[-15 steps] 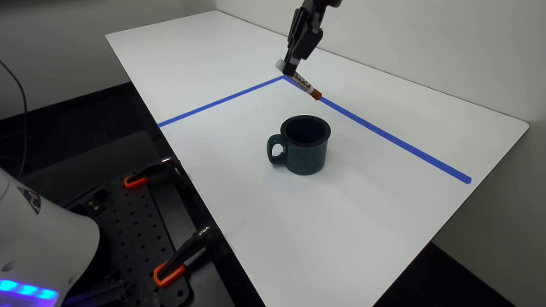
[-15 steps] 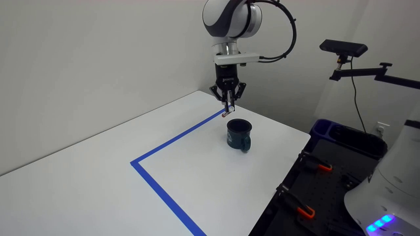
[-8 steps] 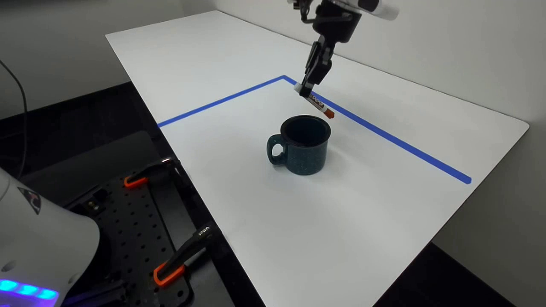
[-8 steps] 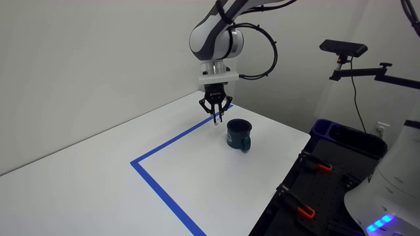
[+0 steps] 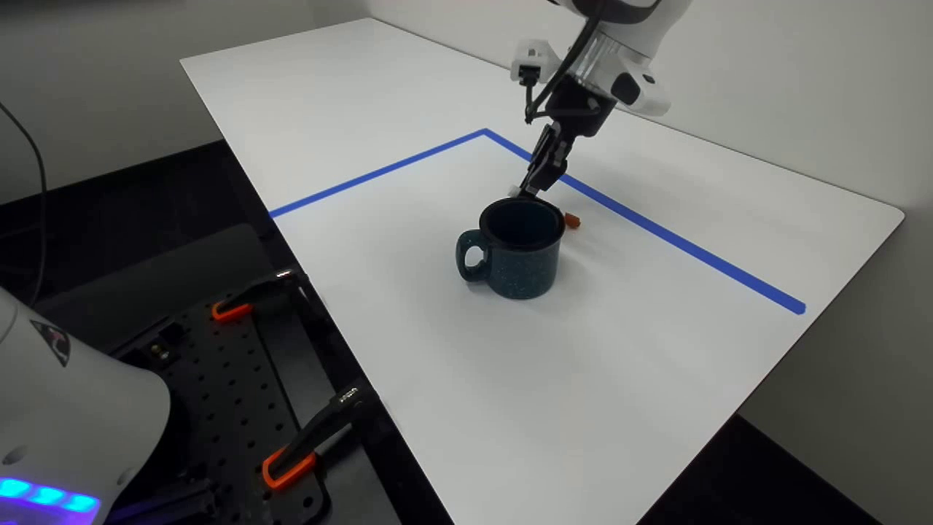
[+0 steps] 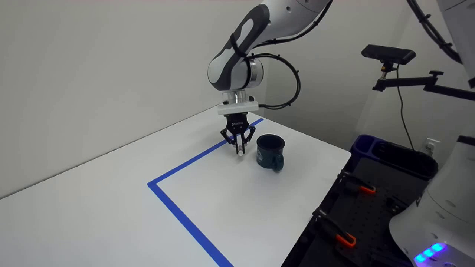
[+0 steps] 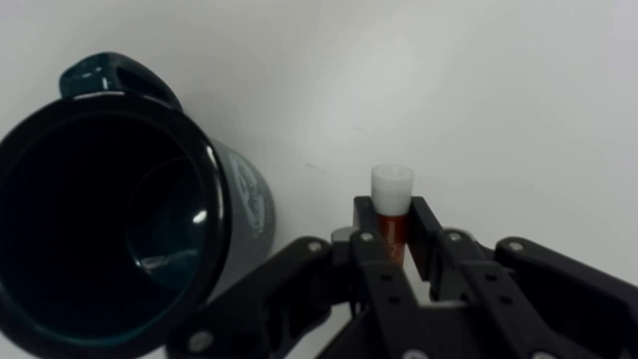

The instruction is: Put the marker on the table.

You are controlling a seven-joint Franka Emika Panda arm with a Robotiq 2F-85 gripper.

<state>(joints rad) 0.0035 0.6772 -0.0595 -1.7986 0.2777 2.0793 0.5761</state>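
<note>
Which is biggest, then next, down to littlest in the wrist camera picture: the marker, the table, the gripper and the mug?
1. The table, filling the background.
2. The mug and the gripper: too close to rank, and both run off the edge.
3. The marker, partly hidden by the gripper.

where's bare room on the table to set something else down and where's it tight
On the table, one bare patch lies between the mug, the blue tape and the edge beside the orange-and-black clamps; another is outside the tape's corner. It is crowded on the mug's printed side, where the gripper holds the marker close by.
</note>
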